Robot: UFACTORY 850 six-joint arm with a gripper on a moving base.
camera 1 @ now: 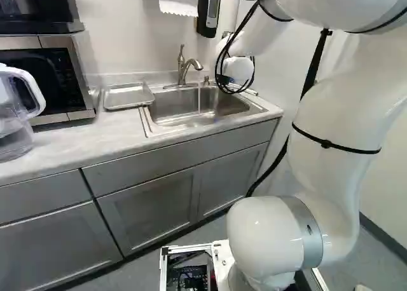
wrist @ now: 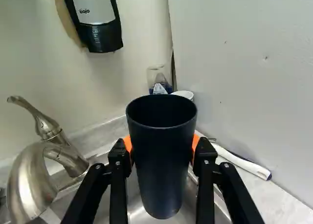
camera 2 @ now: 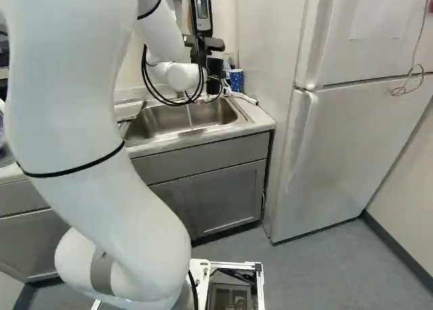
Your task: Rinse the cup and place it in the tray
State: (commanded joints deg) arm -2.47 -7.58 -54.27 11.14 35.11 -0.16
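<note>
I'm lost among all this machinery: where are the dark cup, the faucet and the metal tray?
Dark cup [wrist: 162, 160]: wrist view, on its outer side wall.
Faucet [wrist: 25, 177]: wrist view, on its curved spout.
Metal tray [camera 1: 128, 96]: left base view, on its bare inner surface.

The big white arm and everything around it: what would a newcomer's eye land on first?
First, that white arm, towering at the right of the left base view. Then, in the wrist view, the dark cup, held over the sink by an orange-padded gripper. Beside it curves the shiny faucet, and in the left base view a thin stream seems to fall from it.
</note>
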